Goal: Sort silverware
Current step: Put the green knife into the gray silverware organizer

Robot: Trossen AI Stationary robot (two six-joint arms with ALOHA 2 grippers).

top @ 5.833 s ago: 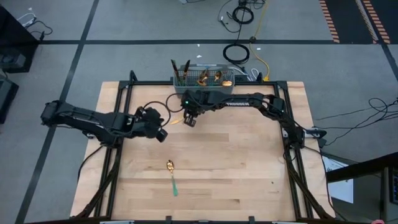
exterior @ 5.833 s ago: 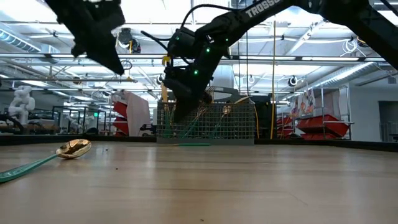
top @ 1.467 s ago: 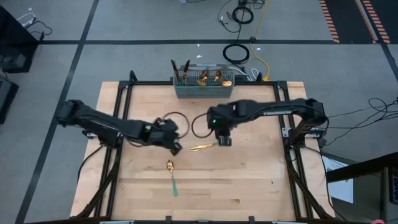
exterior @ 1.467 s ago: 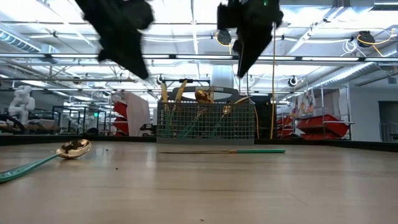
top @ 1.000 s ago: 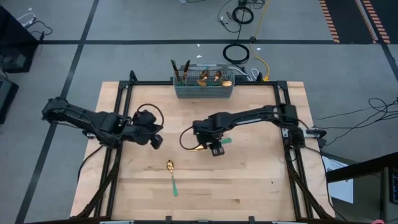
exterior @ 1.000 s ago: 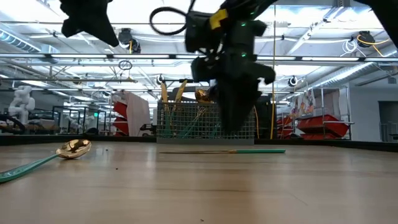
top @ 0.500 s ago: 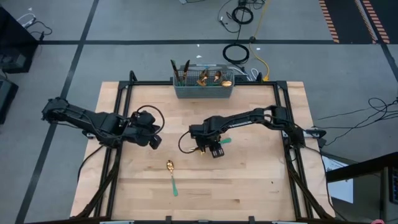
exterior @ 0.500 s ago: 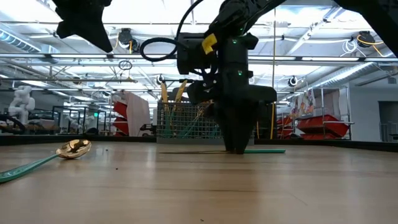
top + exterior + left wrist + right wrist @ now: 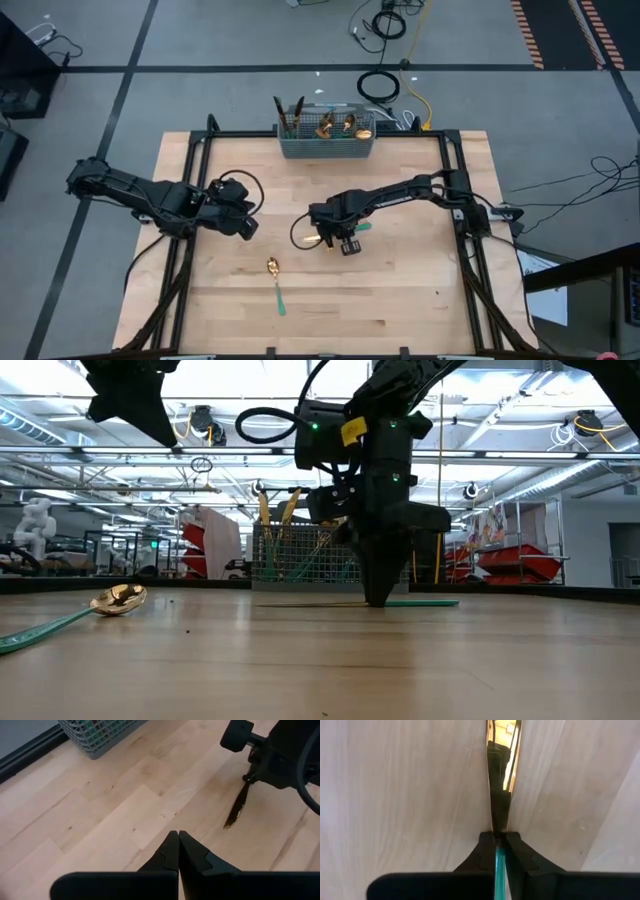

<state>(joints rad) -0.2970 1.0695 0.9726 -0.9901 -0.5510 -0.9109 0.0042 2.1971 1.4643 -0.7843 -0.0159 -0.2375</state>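
Left gripper (image 9: 247, 226): hovers above the left half of the table (image 9: 420, 300), fingers pressed together with nothing between them. It is well apart from the work, so it adds little risk.

Spoon (image 9: 275, 280): lies flat on the near-left part of the table, gold bowl toward the middle, teal handle toward the front edge. It is apart from both grippers; a careless sweep of the left arm is the only thing likely to knock it.

Knife (image 9: 501, 775): lies flat near the table's middle, gold blade pointing left, teal handle to the right.

Right gripper (image 9: 377, 598): is down at the table surface, fingers narrowed onto the knife right where blade meets handle.

Grip risk: the piece is thin, smooth and flat on the wood, so the pinch may be shallow. It could slip or swing out of the fingers as it lifts.

Contact risk: the fingertips look to be touching the table, so pressing lower could jam them or flick the knife sideways.

Basket (image 9: 327, 139): stands at the far edge, with the remaining silverware (image 9: 335, 124) upright in it; a blade held off-centre could catch its rim.
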